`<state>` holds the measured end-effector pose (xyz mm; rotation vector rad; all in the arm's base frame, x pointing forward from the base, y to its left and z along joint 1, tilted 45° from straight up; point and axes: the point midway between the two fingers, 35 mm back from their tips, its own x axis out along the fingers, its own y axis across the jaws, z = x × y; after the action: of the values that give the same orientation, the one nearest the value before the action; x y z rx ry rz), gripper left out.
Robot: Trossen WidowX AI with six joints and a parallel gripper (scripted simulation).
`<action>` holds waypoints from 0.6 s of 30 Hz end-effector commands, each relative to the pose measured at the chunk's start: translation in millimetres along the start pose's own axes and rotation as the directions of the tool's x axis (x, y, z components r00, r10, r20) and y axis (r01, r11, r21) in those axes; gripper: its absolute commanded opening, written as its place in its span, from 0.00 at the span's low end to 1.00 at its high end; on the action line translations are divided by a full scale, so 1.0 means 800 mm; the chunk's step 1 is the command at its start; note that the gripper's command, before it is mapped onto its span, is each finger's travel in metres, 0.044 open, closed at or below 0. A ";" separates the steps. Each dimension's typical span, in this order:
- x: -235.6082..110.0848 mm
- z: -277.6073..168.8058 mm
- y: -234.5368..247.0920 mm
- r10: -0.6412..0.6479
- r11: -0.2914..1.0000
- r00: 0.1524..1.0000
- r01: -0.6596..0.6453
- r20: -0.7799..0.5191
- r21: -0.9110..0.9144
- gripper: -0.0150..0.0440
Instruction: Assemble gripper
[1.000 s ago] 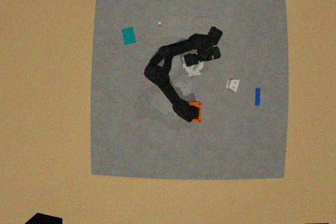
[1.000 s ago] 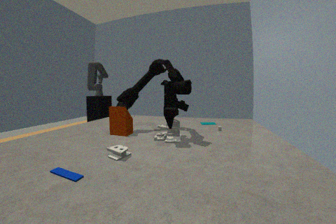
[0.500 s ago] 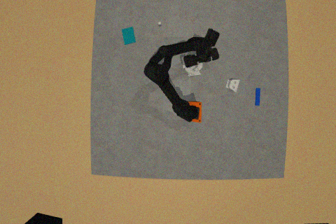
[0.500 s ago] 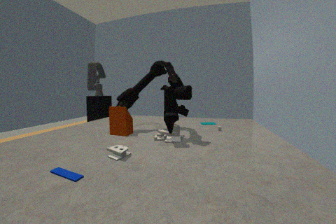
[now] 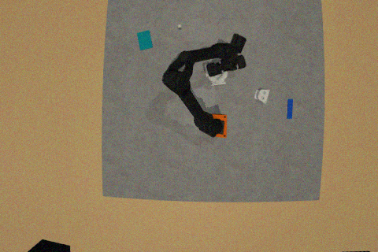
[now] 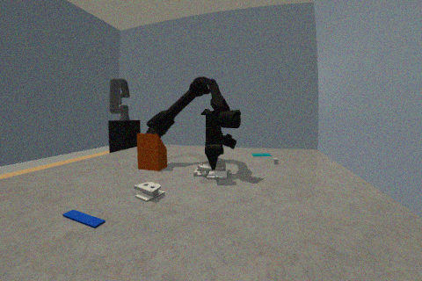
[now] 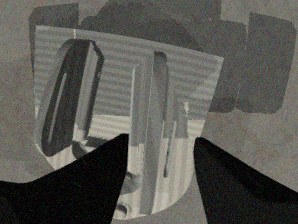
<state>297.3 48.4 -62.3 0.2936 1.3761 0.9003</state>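
Note:
The white gripper base lies flat on the grey mat, partly under the arm. My gripper points straight down over it, shut on a pale upright jaw. That jaw stands over the right part of the base in the wrist view; whether it touches a pin is hidden. The other jaw is at the base's left side, apart from the held one. Whether the gear teeth mesh is unclear. The white housing plate, with two dark holes, lies away from the base.
An orange block stands at the arm's foot. A blue bar lies beyond the housing plate. A teal rectangle and a small white cube lie on the far side.

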 end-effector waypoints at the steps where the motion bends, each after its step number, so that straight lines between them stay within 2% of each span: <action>1: 0.001 0.000 0.000 0.005 1.000 1.000 -0.005 0.003 0.005 0.48; 18: 0.005 0.000 0.000 0.005 1.000 1.000 -0.005 0.003 -0.004 0.48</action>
<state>297.0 50.6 -64.5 0.2879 1.3725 0.9060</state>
